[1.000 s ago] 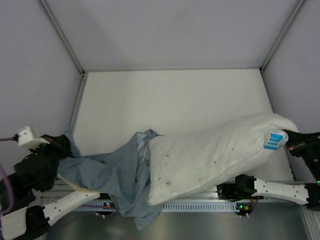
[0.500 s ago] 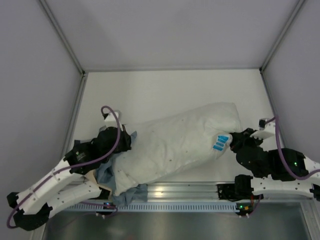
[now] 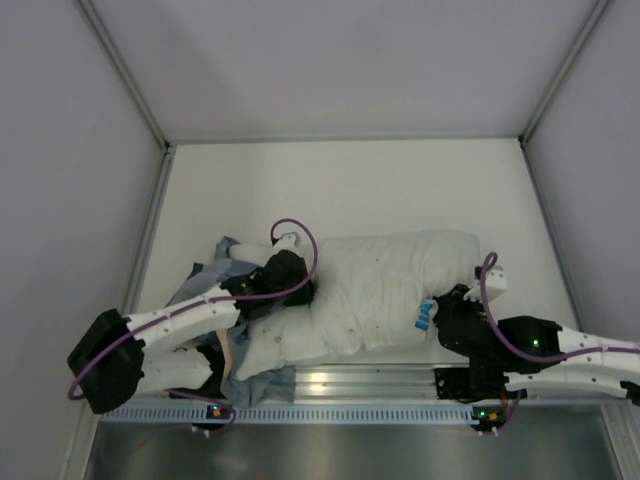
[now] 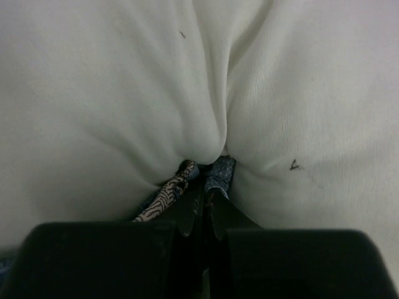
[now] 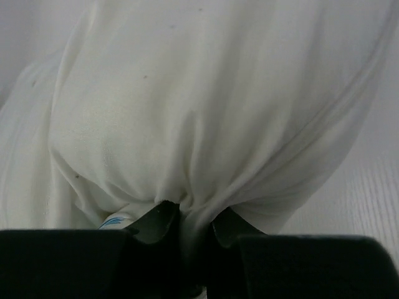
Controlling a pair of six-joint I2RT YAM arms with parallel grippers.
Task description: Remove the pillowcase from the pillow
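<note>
Pillow (image 3: 385, 285) is laid crosswise: right end is pinched by right gripper (image 3: 447, 312), pillowcase (image 3: 212, 268) at left end is clamped by left gripper (image 3: 288, 285).

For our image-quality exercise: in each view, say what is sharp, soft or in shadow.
Top external: even light, pillow crisp. Left wrist: left hand a dark blur, pillowcase dim in the fold. Right wrist: pillow bright, right hand black, unfocused.

The pillow (image 3: 380, 285) and left arm (image 3: 190, 315) hide most of the pillowcase (image 3: 210, 265).
</note>
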